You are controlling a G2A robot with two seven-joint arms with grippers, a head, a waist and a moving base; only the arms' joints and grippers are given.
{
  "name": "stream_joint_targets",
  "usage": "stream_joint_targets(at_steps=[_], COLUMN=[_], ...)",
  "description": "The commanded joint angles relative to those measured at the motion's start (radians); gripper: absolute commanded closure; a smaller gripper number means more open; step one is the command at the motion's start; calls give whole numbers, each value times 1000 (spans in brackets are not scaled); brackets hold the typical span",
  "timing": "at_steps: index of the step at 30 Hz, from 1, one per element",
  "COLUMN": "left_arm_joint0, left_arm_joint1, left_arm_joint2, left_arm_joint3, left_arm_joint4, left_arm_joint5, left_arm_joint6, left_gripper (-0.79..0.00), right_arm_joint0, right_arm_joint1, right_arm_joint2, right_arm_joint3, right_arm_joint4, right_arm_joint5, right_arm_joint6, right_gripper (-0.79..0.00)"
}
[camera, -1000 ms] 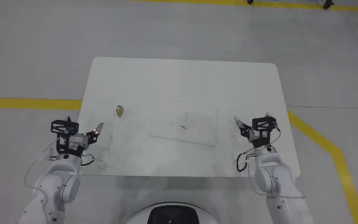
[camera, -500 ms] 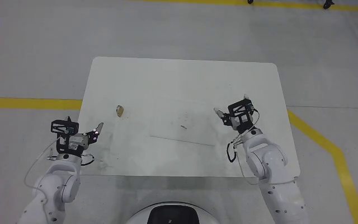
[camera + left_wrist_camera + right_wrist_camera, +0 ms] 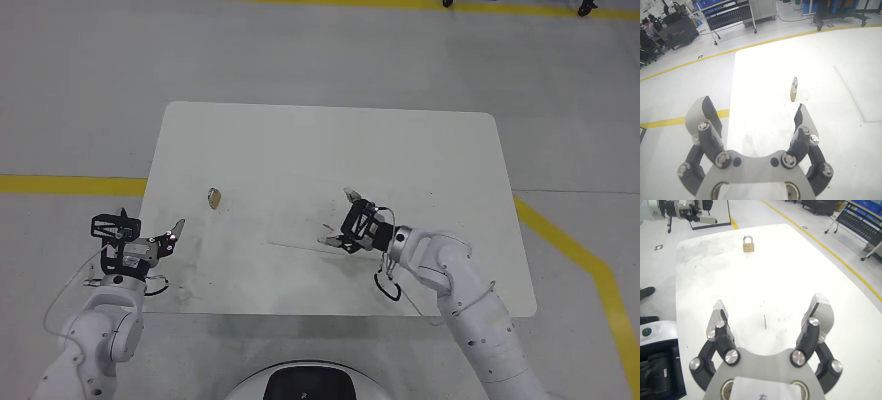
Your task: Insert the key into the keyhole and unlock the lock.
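The left gripper (image 3: 753, 103) is held with fingers spread wide over the white table (image 3: 772, 64); the brass lock (image 3: 793, 92) is seen upright just beyond.

Key (image 3: 765, 321) tiny, shape unclear; lock (image 3: 748, 247) keyhole hidden

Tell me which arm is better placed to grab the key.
Right. The open right gripper frames the key in its wrist view. The left gripper sits open at the table edge, nearer the lock, far from the key.

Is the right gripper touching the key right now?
Apart. The right wrist view shows the key lying between the right gripper's open fingers, bare table on both sides.
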Motion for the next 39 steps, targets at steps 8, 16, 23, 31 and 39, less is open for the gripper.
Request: stream_joint_targets(at_steps=[8,16,23,31,39], left_arm_joint0=[0,0,0,0,0], left_arm_joint1=[0,0,0,0,0], left_arm_joint2=[0,0,0,0,0], left_arm_joint3=[0,0,0,0,0], left_arm_joint4=[0,0,0,0,0], left_arm_joint5=[0,0,0,0,0], left_arm_joint6=[0,0,0,0,0], left_gripper=[-785,-785,-785,-785,-785], right_arm_joint0=[134,186,214,204,127], right_arm_joint1=[-17,-22,-23,-7,22], right_arm_joint2=[-106,-149,-166,-123,-28], right_arm_joint3=[191,243,260,223,135], right_arm_joint4=[48,11,-3,-16,-64], right_arm_joint5=[-87,-70,-78,-97,-108], right_arm_joint6=[102,169,193,138,-57], right_gripper=[-357,-339,0,0,0])
